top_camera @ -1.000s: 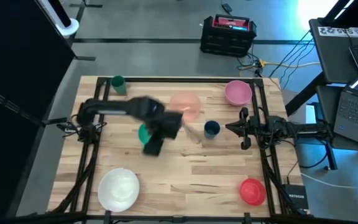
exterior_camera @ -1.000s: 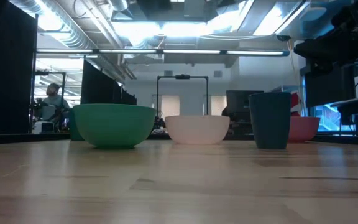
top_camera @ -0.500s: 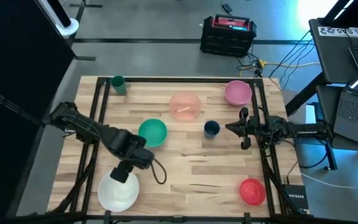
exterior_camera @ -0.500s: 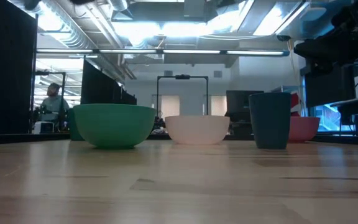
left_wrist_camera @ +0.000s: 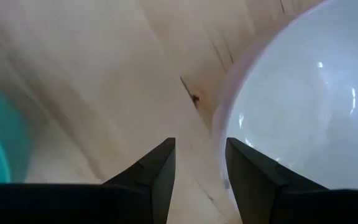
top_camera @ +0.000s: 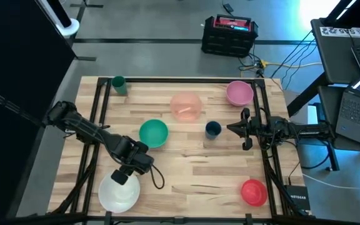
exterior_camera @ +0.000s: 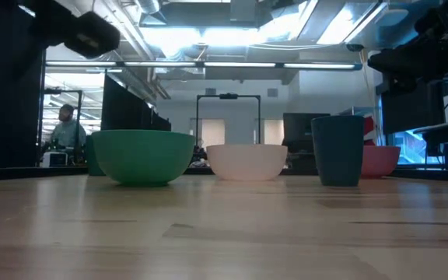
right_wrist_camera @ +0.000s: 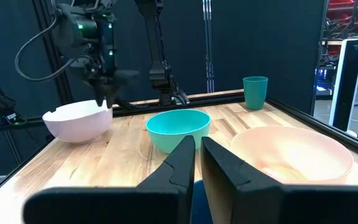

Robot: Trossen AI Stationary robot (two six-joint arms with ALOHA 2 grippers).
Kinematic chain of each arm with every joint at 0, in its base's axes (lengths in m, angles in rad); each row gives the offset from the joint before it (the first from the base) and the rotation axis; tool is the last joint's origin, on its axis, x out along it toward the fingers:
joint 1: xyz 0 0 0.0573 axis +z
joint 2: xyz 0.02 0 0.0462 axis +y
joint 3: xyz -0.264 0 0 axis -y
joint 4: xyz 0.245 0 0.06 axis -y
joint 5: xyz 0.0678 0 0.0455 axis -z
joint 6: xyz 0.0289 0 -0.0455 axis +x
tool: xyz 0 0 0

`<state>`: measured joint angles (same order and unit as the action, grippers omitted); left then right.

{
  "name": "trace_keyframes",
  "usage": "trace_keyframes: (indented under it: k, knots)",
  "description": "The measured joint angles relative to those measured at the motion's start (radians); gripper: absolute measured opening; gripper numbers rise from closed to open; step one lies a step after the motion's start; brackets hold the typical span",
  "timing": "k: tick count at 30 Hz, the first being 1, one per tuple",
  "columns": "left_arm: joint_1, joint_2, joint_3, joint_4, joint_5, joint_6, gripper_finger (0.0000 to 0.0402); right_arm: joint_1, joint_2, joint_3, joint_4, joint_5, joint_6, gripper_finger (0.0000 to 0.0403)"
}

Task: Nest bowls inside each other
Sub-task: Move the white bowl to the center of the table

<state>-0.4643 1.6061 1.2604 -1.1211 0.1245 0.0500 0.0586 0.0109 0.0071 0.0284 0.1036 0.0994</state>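
The large white bowl [top_camera: 119, 194] stands on its base at the table's near left, also seen in the right wrist view [right_wrist_camera: 79, 122]. My left gripper [top_camera: 121, 177] points down over its far rim [left_wrist_camera: 219, 127], open. One finger is above the inside and one above the outside [left_wrist_camera: 201, 171], and no touch shows. The green bowl [top_camera: 153, 133], pale peach bowl [top_camera: 185, 105], pink bowl [top_camera: 239, 92] and red-orange bowl [top_camera: 254, 192] each stand apart on the table. My right gripper [top_camera: 233, 128] waits shut at the right side [right_wrist_camera: 197, 149].
A teal-green cup [top_camera: 119, 84] stands at the far left corner and a dark blue cup [top_camera: 212, 129] just ahead of my right gripper. Black rails [top_camera: 99, 119] run along both table sides. Bare wood lies in the near middle [top_camera: 192, 175].
My left arm has swung from above the green bowl toward the table's near left and come down over the white bowl's far rim, its wrist rolling a little. Its fingers have stayed open. The green bowl, uncovered now, stands where it was.
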Motion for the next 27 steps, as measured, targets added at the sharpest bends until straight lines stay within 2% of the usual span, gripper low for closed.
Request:
trace_keyframes:
  k: [8,16,23,25,27]
  knots:
    - [-0.033,0.000,-0.040,0.080,0.021,0.008,0.0125,0.000,0.000,0.000,0.000,0.000,0.000,0.0012]
    - [-0.034,0.000,-0.136,0.160,0.023,-0.028,0.0125,0.000,0.000,0.000,0.000,0.000,0.000,0.0012]
    - [-0.034,0.017,-0.200,0.322,0.033,-0.066,0.0124,0.000,0.000,0.000,0.000,0.000,0.000,0.0012]
    - [-0.033,0.039,-0.200,0.335,0.063,-0.072,0.0111,0.000,0.000,0.000,0.000,0.000,0.000,0.0012]
    - [-0.031,0.071,-0.201,0.326,0.112,-0.095,0.0075,0.000,0.000,0.000,0.000,0.000,0.000,0.0012]
